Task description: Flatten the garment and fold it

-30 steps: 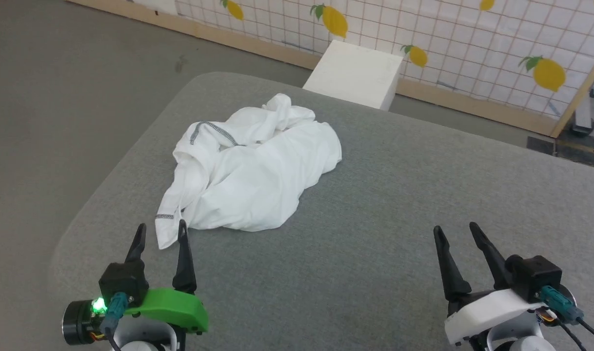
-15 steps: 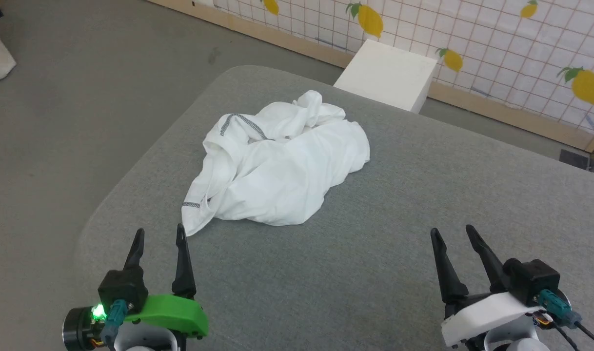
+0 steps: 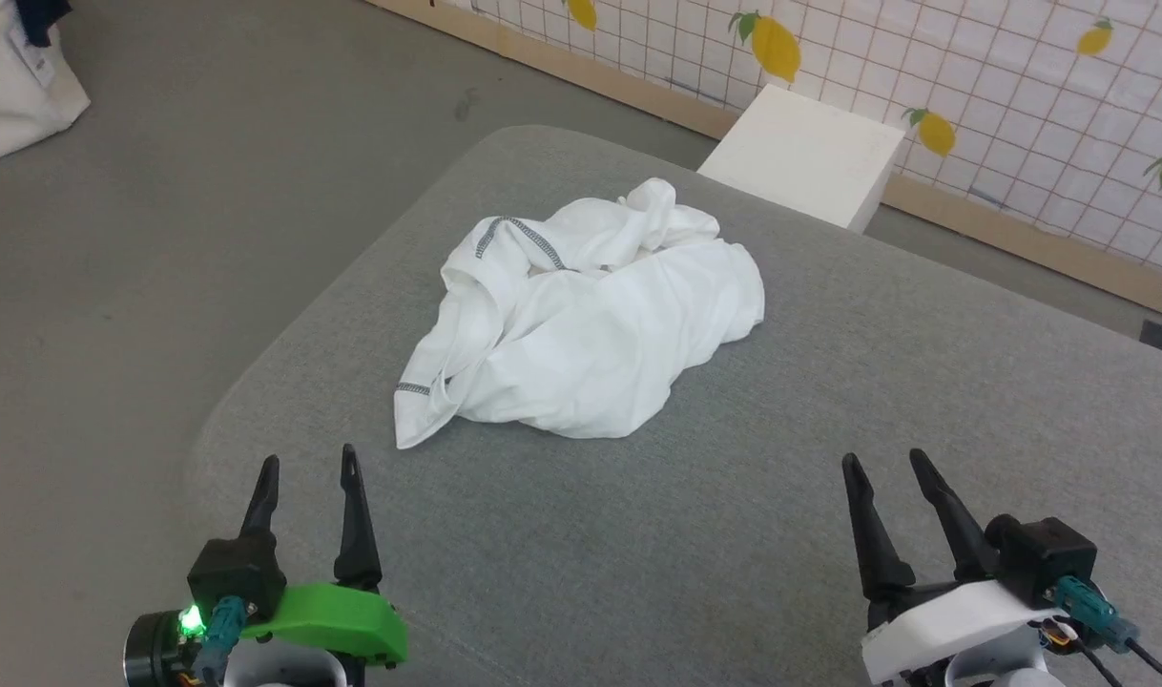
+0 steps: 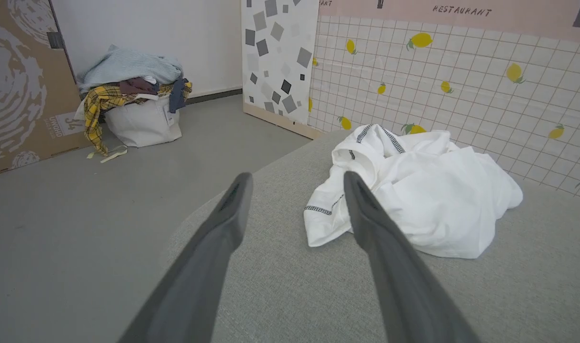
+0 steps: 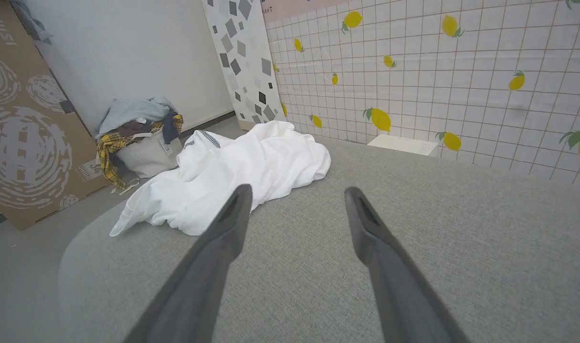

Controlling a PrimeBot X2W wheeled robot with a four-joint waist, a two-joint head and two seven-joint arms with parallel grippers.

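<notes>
We find the garment (image 3: 581,334) crumpled in a loose heap on the table (image 3: 734,553); it is white and thin, with dark zigzag stitching (image 3: 524,234) along a hem on its far left fold and a short run of the same near its nearest corner; that corner lies flat and points toward us.

The left gripper (image 3: 310,455) hovers just short of that near corner of the garment, apart from it; its jaws are spread wide and hold nothing; in the left wrist view the right-hand finger crosses in front of the garment's stitched edge, and we see the near corner between the fingers, beyond them.

The right gripper (image 3: 882,456) sits well apart from the garment, off its near right side, over bare table; its jaws are likewise spread and empty.

Beyond the garment, to its far right, a white box (image 3: 810,157) stands on the floor (image 3: 209,191) past the table's edge, beside the wall (image 3: 1020,86) of tiles printed with lemons; far off the garment's left side a white bag (image 4: 142,124) heaped with clothes rests on the floor
</notes>
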